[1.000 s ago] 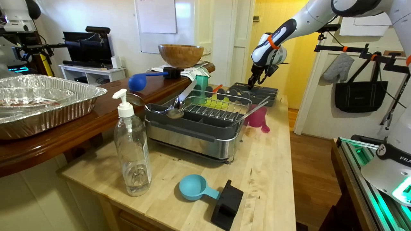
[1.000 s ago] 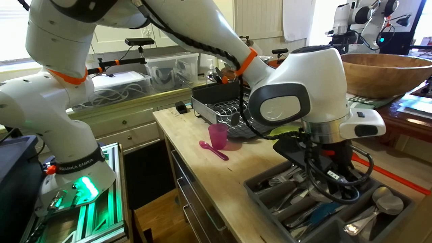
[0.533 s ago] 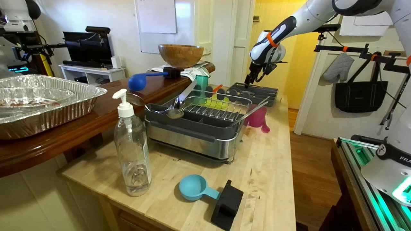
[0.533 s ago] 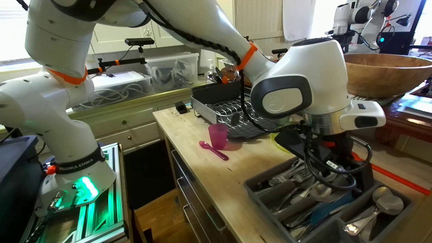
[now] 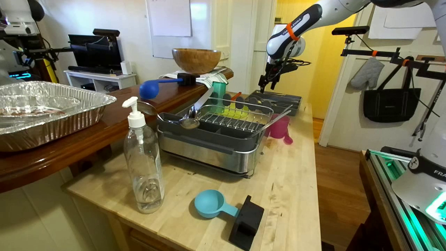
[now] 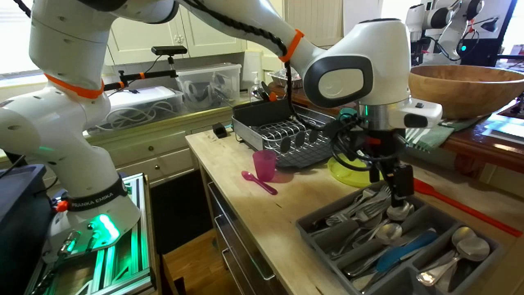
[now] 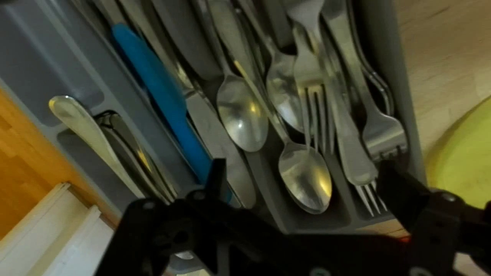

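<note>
Cutlery tray beneath the pincer

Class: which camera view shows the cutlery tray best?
An exterior view, where the cutlery tray appears close and nearly whole. The wrist view crops it, showing cutlery close up. In an exterior view the cutlery tray looks small, partly behind the drying rack.
</note>
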Robot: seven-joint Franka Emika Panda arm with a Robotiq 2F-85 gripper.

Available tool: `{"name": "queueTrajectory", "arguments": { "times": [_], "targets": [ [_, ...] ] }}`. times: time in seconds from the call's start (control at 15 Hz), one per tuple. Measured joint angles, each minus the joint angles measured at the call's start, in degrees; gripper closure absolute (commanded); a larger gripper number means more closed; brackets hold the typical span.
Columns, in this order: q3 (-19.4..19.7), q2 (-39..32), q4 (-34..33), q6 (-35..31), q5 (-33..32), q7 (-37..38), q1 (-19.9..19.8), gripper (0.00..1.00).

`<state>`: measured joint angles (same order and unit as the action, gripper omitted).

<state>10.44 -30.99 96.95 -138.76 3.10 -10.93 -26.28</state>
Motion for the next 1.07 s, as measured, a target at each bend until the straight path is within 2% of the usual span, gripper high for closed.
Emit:
{"name": "queueTrajectory", "arguments": {
  "times": [0.27,0.6,1.07],
  "targets": [
    [2.54,2.03,1.34,3.39,-0.42,12.30,5.57,0.00],
    [3.68,2.63,4.40,3.84,-0.71,27.13,11.89,0.00],
    [3.87,2.51,8.17,2.29,-0.54,42.18,16.90,0.00]
  ]
}}
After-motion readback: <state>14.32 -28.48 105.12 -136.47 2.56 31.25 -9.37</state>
